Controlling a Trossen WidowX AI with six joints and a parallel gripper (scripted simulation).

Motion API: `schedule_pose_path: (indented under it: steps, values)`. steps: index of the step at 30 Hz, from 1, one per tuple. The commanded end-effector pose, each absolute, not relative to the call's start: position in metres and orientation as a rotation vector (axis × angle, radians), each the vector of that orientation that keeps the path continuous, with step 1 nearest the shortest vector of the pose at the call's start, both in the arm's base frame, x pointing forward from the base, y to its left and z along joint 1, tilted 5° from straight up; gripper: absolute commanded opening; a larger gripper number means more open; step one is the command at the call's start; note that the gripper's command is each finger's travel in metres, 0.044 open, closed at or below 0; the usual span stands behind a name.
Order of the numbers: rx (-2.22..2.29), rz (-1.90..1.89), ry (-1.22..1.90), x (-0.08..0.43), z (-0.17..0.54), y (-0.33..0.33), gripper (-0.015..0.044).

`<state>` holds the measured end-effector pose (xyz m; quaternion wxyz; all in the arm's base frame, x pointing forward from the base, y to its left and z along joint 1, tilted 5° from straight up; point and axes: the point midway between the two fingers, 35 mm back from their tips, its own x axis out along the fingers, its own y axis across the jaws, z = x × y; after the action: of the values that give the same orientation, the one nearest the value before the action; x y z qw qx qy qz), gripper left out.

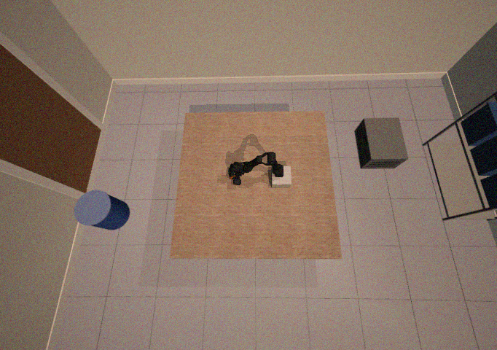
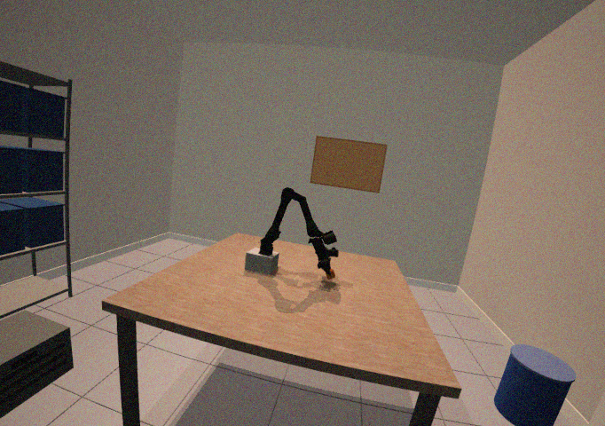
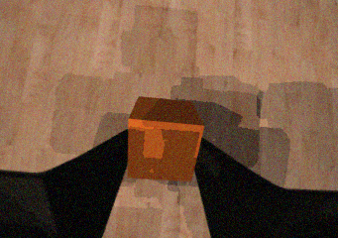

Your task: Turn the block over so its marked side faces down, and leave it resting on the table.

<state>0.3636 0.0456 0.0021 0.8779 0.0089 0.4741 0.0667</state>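
Between tool (image 3: pixel 163 171) fingers: orange block (image 3: pixel 164 146), clamped at both sides, lifted off desk (image 3: pixel 53 59), lighter mark facing wrist camera.

No readable text; block (image 3: pixel 164 146) bears only lighter orange mark.

Tiled floor (image 1: pixel 257 305), shelving (image 2: pixel 17 165), wooden table (image 2: pixel 313 331).

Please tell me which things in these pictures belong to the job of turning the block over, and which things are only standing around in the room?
Part of the job:
- orange block, clamped in the gripper
- table, where it must rest

Only standing around:
- blue cylinder
- shelf rack with blue bins
- grey box on the floor
- brown wall board
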Motion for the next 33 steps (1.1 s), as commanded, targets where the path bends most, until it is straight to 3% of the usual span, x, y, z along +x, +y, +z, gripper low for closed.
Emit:
schedule_pose_path:
  steps: [1,33]
  values:
    - [0.022,0.133,0.951,0.366,-0.004,0.046,0.0]
    - [0.05,0.121,0.516,0.362,-0.03,0.047,0.0]
